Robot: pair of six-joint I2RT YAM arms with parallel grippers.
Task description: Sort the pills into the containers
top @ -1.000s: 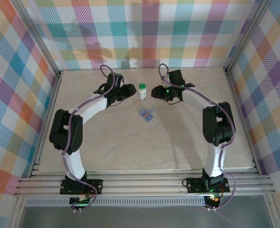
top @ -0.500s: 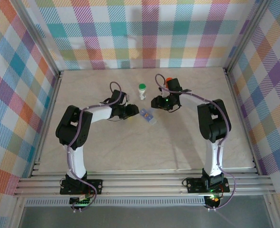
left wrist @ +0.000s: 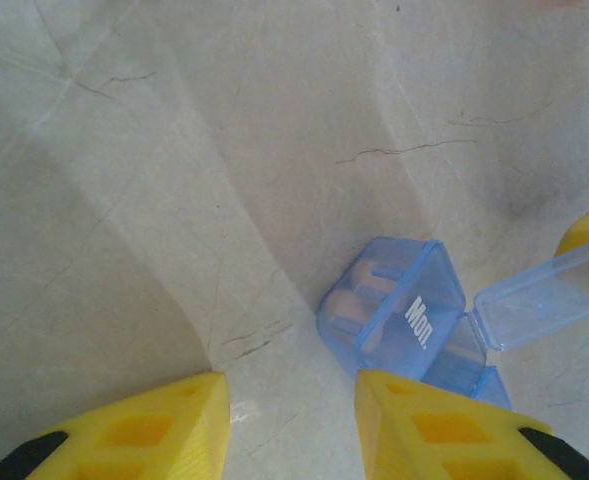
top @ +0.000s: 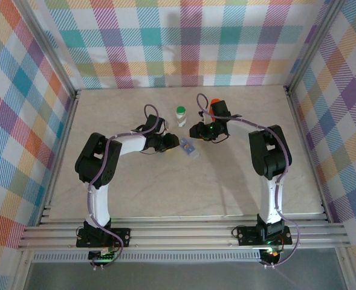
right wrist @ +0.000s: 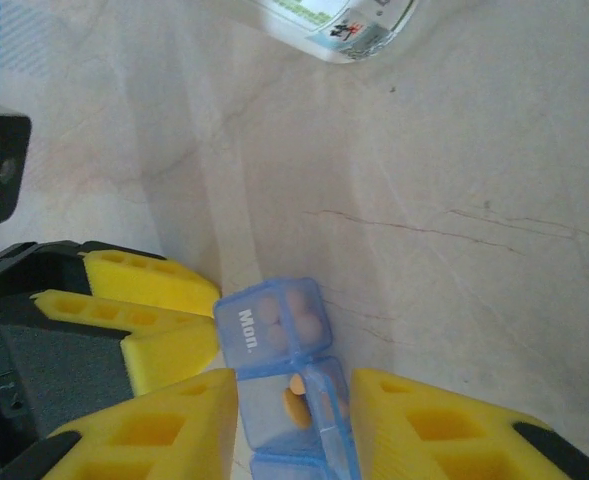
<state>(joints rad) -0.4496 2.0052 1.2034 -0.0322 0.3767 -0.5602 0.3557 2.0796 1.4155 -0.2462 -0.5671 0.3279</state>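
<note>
Top external view: two arms meet at a blue pill organizer mid-table, with sorting apparently partly done.
A green-capped bottle stands upright just behind it on the pale, marble-look table, which is ringed by bright plaid walls. Left wrist view: the left gripper has its fingers slightly apart over bare table beside the "Mon." compartment, which holds pale pills, and a lid is flipped open. Right wrist view: the right gripper is partly open above the organizer, and an orange pill lies in the next compartment. How many pills remain cannot be told.
</note>
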